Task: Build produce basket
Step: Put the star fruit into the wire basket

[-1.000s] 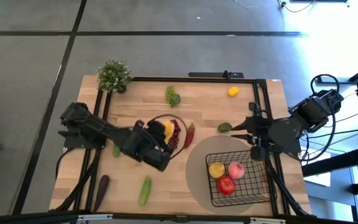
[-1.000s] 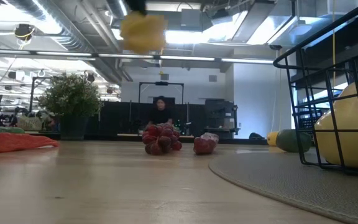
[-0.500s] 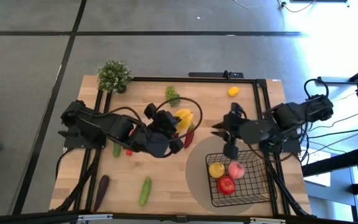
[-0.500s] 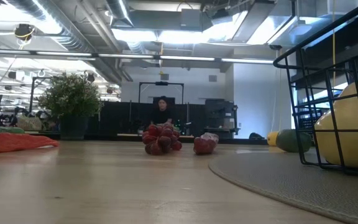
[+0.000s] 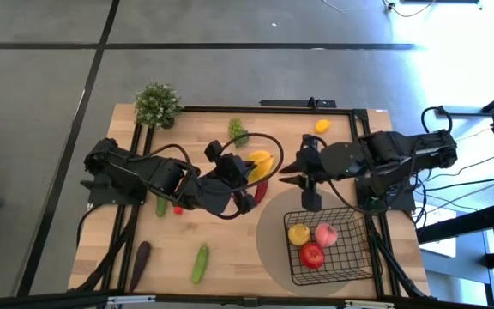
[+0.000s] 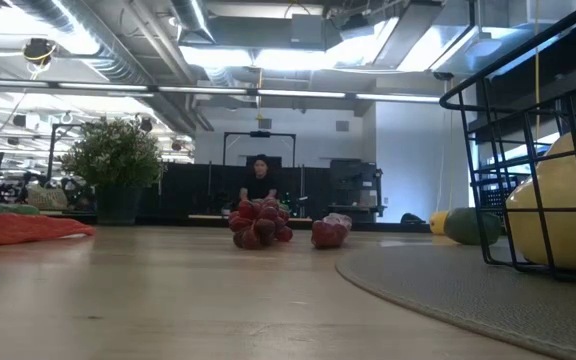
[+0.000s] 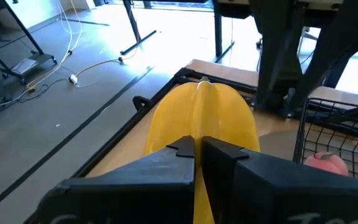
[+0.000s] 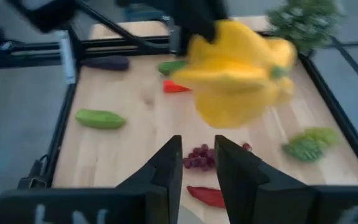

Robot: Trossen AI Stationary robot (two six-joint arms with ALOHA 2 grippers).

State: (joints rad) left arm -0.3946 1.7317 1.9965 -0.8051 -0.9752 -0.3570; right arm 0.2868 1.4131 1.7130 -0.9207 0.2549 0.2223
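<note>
The left gripper [image 5: 251, 168] was clenched on a yellow pepper-like fruit [image 5: 259, 160], held in the air above the middle of the table [image 5: 178, 249], short of the basket [image 5: 350, 262]. The right gripper [image 5: 286, 167] faced it from just beside, fingers [image 8: 166, 168] parted and empty, seemingly set for a handover. The basket, near the table's front right corner on a round mat [image 5: 268, 236], held three pieces: a yellow fruit [image 5: 298, 233], a peach [image 5: 326, 233] and a red apple [image 5: 312, 254]. Judging by this, the task was barely a third done: dark grapes [image 6: 258, 224], a red chili [image 8: 205, 196], green grapes [image 5: 237, 131], a lemon [image 5: 322, 126], cucumbers [image 5: 200, 263] and an eggplant [image 5: 141, 257] lay loose on the table.
</note>
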